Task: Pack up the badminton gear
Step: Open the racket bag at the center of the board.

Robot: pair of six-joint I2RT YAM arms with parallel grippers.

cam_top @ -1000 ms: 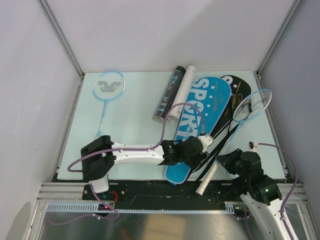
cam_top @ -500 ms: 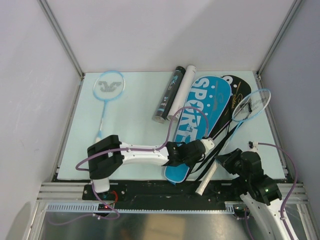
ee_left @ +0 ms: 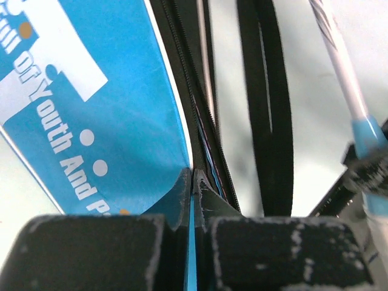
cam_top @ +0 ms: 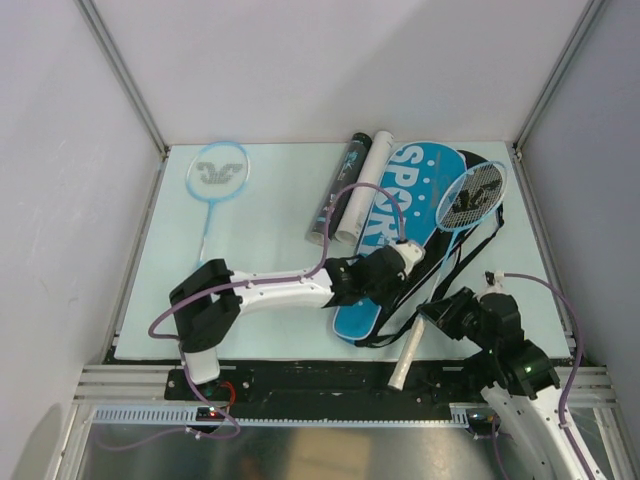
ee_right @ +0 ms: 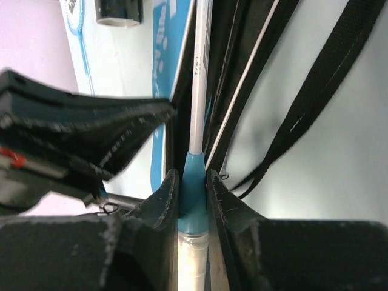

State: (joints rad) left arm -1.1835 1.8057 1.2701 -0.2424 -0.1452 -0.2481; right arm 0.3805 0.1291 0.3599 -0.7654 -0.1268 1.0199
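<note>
The left gripper point(ee_left: 193, 179) is pinching the thin edge of the blue bag point(cam_top: 410, 190) flat between its pads. The right gripper point(ee_right: 193, 179) is clamping the light-blue racket point(cam_top: 472, 195) on the tapered cone where shaft meets handle. The racket's head is hanging well ahead of that gripper over the bag's wide end, and its white grip is jutting out behind, past the worktop point(cam_top: 260, 270) edge. The likeliest failure, as I am judging it, is the head riding onto the bag instead of entering the slit beside the left gripper, because the mouth is looking barely parted. The fabric could also be slipping from so shallow a pinch, letting the opening fall shut. The cone is narrowing toward the shaft, so a push against zipper teeth might be sliding or twisting the racket in the clamp. The black strap point(ee_right: 315, 91) just ahead of the right gripper could be snagging the frame, and the two grippers are working near enough to knock together.
</note>
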